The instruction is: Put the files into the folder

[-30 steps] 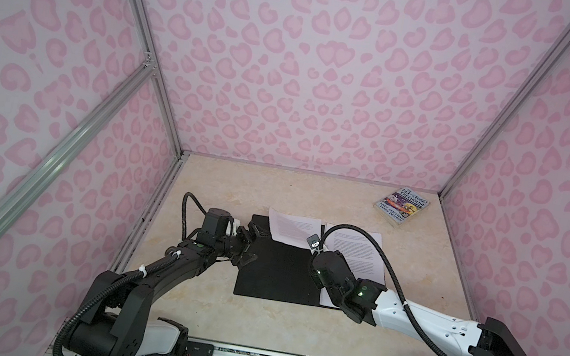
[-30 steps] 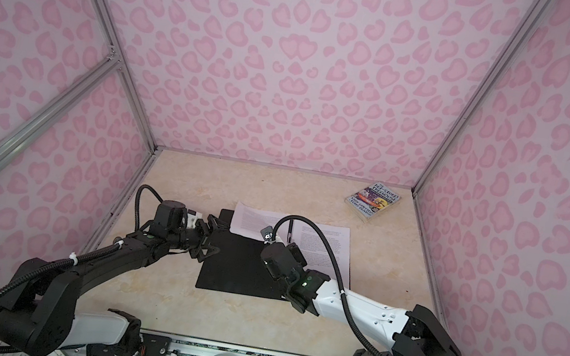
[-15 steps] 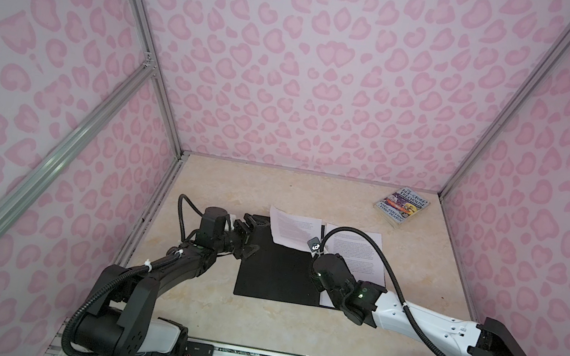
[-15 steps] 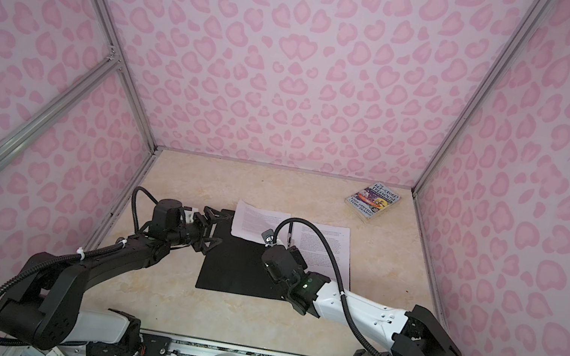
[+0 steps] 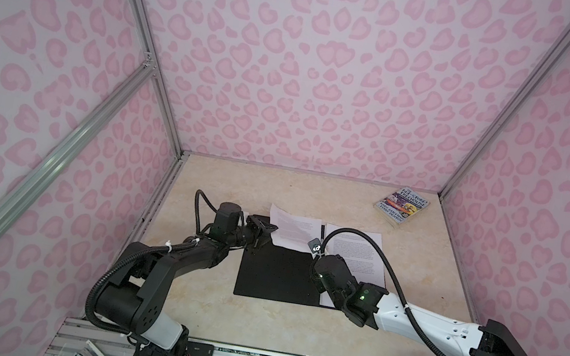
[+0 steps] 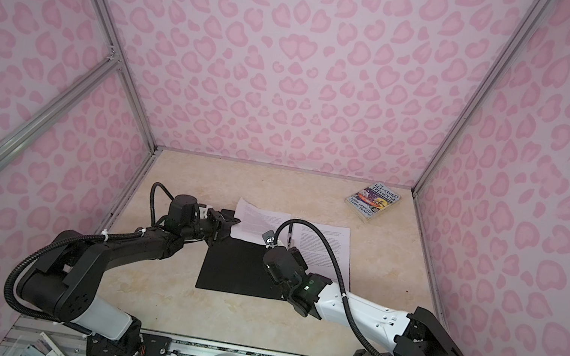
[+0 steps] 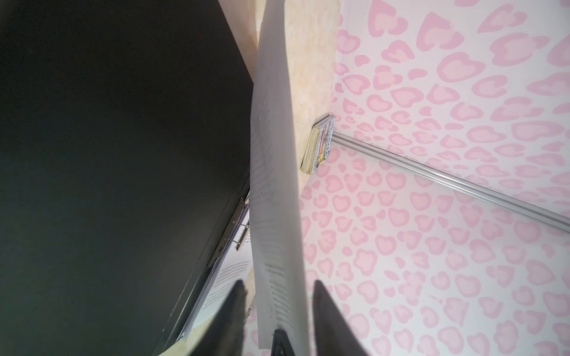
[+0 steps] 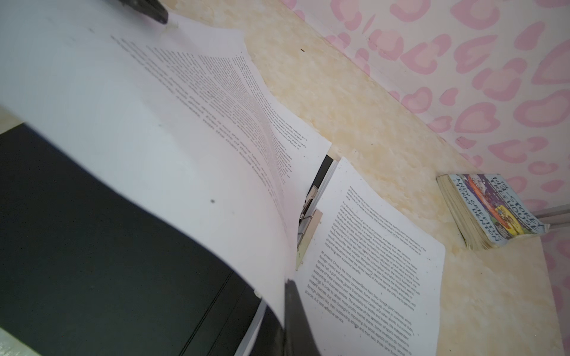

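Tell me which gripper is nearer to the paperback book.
Right. The right gripper is at the spine of the folder, toward the paperback book; the left gripper is at its far left corner, farther away.

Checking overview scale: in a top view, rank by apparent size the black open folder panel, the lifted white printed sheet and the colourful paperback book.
Largest: black folder panel.
Then: lifted white printed sheet.
Smallest: colourful paperback book, though it lies farthest from the camera.

We're seeing matt white paper sheets [image 5: 296,230], a folder [image 5: 278,277] that's matt black inside with a shiny metal clip [image 8: 308,203], a glossy-looking paperback [image 5: 402,206], and a pretty smooth marbled tabletop [image 5: 250,319].
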{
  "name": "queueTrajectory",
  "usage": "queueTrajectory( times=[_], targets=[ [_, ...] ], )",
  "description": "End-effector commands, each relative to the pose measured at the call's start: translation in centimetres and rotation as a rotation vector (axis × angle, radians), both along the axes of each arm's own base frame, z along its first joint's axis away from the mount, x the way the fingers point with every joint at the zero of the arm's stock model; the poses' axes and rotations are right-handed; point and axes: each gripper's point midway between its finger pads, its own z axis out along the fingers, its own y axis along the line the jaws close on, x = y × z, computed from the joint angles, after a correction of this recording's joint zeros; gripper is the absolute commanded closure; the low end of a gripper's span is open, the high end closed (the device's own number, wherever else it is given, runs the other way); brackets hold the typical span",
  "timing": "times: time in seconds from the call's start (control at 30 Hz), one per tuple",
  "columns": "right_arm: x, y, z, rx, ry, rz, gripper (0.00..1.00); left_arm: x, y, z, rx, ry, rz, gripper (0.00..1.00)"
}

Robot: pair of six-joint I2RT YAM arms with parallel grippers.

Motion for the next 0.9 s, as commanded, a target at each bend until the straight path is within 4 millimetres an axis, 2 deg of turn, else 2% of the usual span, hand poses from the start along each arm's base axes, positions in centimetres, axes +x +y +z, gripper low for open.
queueTrajectory(
  times=[0.0, 0.03, 0.07, 0.13, 0.2, 0.37, 0.53, 0.6, 0.73, 0.8, 0.87],
  targets=[
    [0.0, -0.1, 0.5, 0.018, -0.003, -0.006, 0.68, 0.8, -0.7, 1.6, -0.034, -0.064, -0.028, 0.9],
    [-0.1, -0.2, 0.7, 0.04, 0.01, -0.008, 0.53, 0.9, -0.9, 1.9, -0.031, -0.076, -0.044, 0.96],
    [-0.1, -0.3, 1.2, 0.091, 0.042, -0.007, 0.41, 1.0, -1.1, 2.2, -0.026, -0.097, -0.059, 0.97],
    [-0.4, -0.1, 2.4, 0.267, 0.148, 0.034, 0.27, 1.3, -1.2, 2.9, -0.002, -0.138, -0.08, 0.97],
    [0.2, -1.3, 4.4, 0.456, 0.209, 0.017, 0.18, 1.5, -1.5, 3.8, 0.007, -0.181, -0.109, 0.97],
    [0.9, -5.4, 9.6, 0.743, 0.205, -0.019, 0.08, 2.3, -3.6, 7.3, 0.001, -0.316, -0.219, 0.97],
    [1.3, -8.2, 11.5, 0.875, 0.233, -0.069, 0.04, 2.7, -7.2, 11.0, -0.017, -0.432, -0.33, 0.97],
    [1.9, -9.7, 11.7, 0.931, 0.236, -0.116, 0.03, 3.0, -8.5, 11.4, -0.006, -0.447, -0.357, 0.97],
    [2.6, -13.2, 13.1, 1.158, 0.222, -0.161, 0.03, 5.6, -8.5, 8.9, 0.059, -0.405, -0.344, 0.97],
    [3.0, -15.4, 12.2, 1.144, 0.224, -0.269, 0.03, 6.5, -9.2, 7.9, 0.042, -0.386, -0.364, 0.97],
    [3.3, -16.4, 11.1, 1.113, 0.239, -0.331, 0.04, 6.3, -10.3, 7.1, 0.027, -0.371, -0.386, 0.97]
  ],
)
